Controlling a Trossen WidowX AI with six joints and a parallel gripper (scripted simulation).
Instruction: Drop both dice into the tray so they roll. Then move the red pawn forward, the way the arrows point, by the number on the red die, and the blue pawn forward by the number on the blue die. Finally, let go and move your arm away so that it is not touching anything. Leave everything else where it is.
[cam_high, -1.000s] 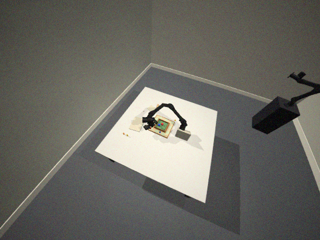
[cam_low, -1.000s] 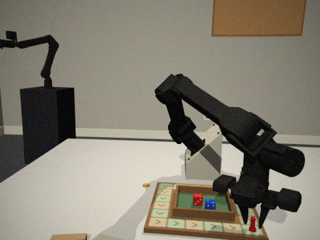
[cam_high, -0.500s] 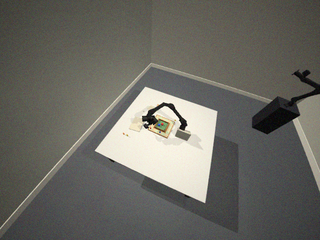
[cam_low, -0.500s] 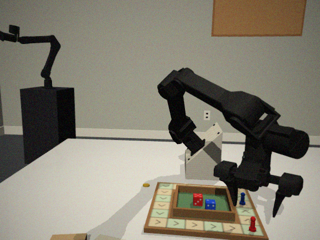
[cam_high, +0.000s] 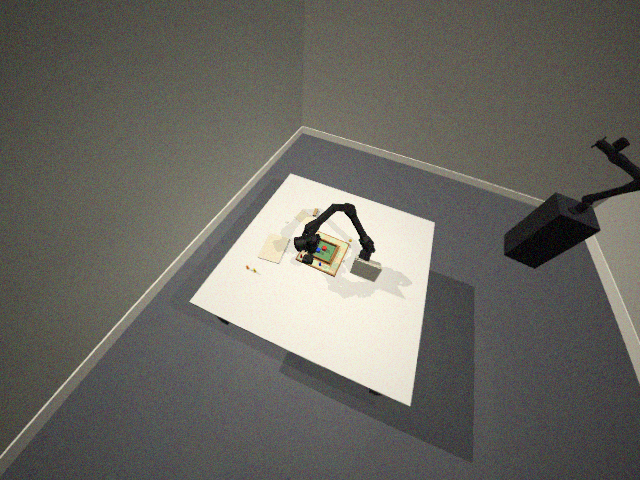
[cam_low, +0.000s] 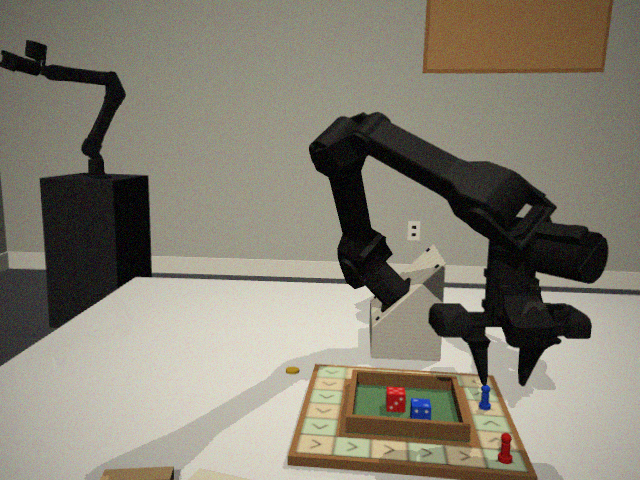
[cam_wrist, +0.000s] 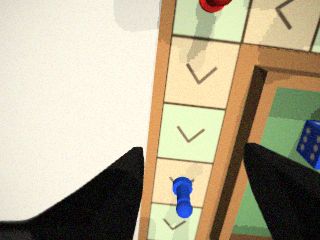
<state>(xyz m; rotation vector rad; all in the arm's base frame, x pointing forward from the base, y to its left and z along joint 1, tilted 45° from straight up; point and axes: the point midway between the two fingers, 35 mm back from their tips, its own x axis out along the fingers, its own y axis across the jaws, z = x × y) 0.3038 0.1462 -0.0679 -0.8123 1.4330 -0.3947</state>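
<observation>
The slim blue pawn (cam_low: 484, 398) (cam_wrist: 183, 197) stands upright on a beige arrow square of the square wooden-edged game board (cam_low: 412, 467) (cam_wrist: 156, 120). Just above it I have the black gripper (cam_low: 504, 383) (cam_wrist: 193, 153), fingers apart and nothing between them. The red pawn (cam_low: 505, 448) (cam_wrist: 215, 4) stands on the corner square. Both dice lie in the green-floored tray (cam_low: 408, 428); from my vantage, I can't read the red die's top.

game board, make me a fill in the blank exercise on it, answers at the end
The pawn on the corner square is ____. The pawn beneath the open pincer is ____. Both dice lie inside the ____. The squares of the game board are marked with ____.

Missing words: red; blue; tray; arrows
</observation>
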